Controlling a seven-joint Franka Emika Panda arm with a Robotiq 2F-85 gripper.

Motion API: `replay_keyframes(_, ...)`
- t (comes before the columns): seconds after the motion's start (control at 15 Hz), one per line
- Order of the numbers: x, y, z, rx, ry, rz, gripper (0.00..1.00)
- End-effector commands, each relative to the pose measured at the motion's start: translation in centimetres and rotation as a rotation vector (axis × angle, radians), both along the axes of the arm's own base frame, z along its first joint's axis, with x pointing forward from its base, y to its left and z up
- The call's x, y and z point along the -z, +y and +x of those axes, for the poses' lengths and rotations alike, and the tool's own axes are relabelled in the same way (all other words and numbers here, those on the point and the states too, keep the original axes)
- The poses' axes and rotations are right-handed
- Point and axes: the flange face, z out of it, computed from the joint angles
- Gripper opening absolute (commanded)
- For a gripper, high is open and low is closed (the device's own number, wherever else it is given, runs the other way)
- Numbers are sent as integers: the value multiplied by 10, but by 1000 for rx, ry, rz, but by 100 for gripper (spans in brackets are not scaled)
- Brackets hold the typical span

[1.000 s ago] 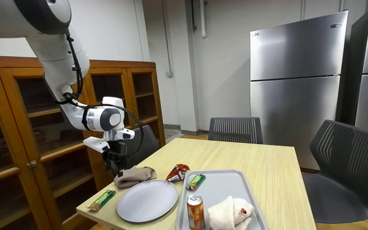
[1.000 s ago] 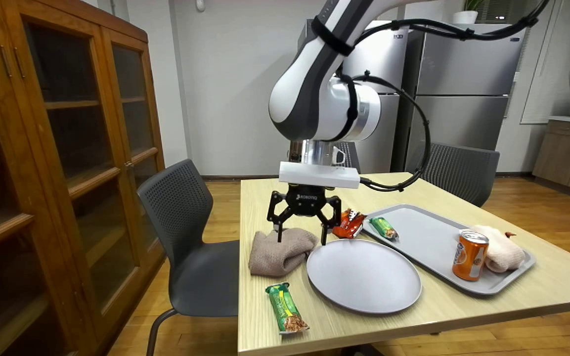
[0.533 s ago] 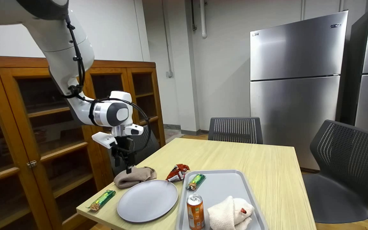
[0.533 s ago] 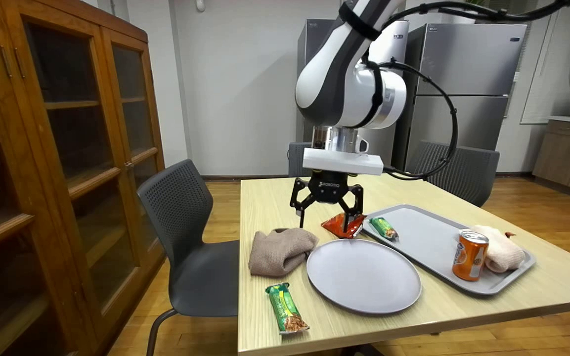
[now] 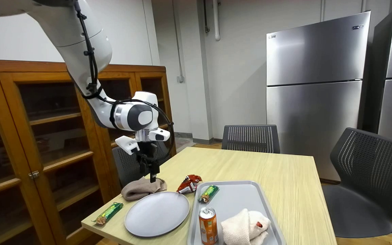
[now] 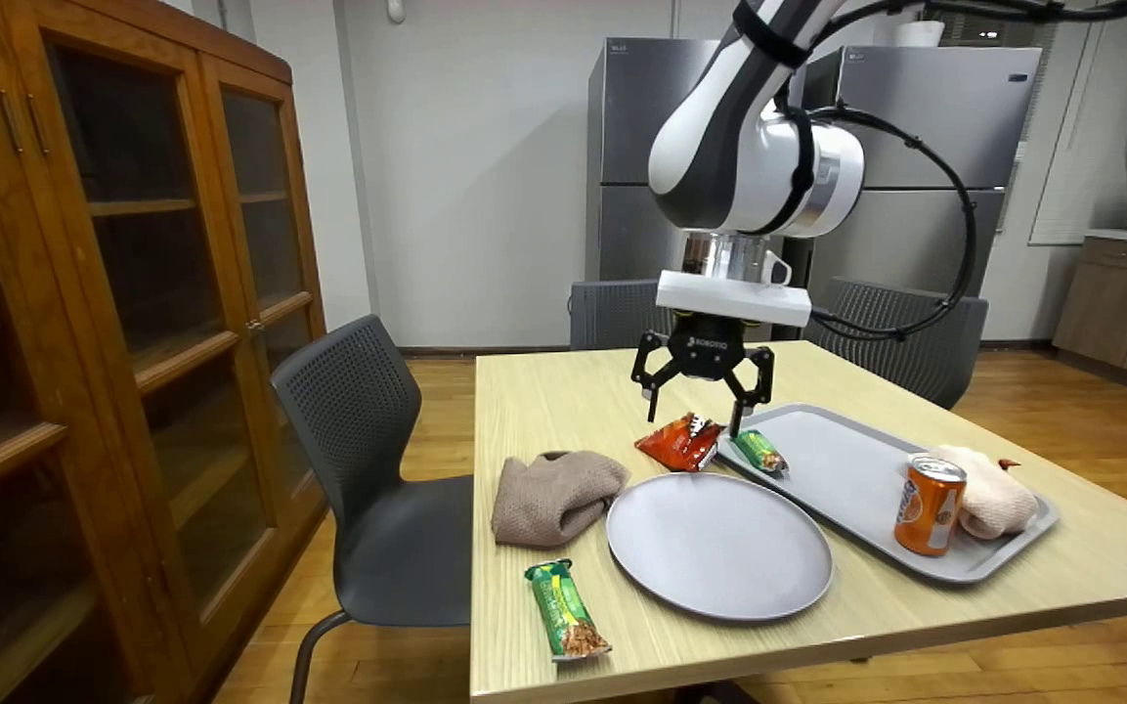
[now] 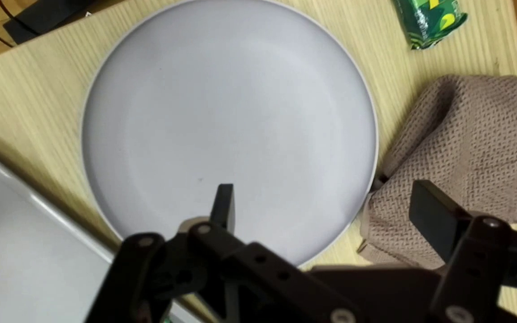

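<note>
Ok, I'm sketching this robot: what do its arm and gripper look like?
The arm is rounded and white, with dark grey panels, a silver band and black cables strapped along it. The gripper is black, two-fingered and jointed, marked ROBOTIQ in white.

In both exterior views light was even and bright, with a soft diagonal shadow on the wall (image 6: 465, 176), a pale sheen on the fridge (image 5: 318, 95) and dim panes in the cabinet (image 6: 128, 352); wide-angle distortion tilted fridge and cabinet outward near the edges. In the wrist view, diffuse light paled the plate (image 7: 231, 125) and glinted along the rim of the tray (image 7: 34, 196), which shaded the table (image 7: 38, 116) beside it. The foreground gripper (image 7: 323, 206) was dark and soft-edged, whereas the weave of the towel (image 7: 478, 143) resolved clearly.
</note>
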Motion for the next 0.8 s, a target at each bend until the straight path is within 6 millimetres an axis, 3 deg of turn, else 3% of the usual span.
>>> replay_keyframes(0.0,-10,-26,-3,80,-6,3,100)
replay_keyframes(0.33,-16,-64,-3,147,-13,-3,100)
replay_keyframes(0.73,-25,-96,-8,232,-25,-20,100)
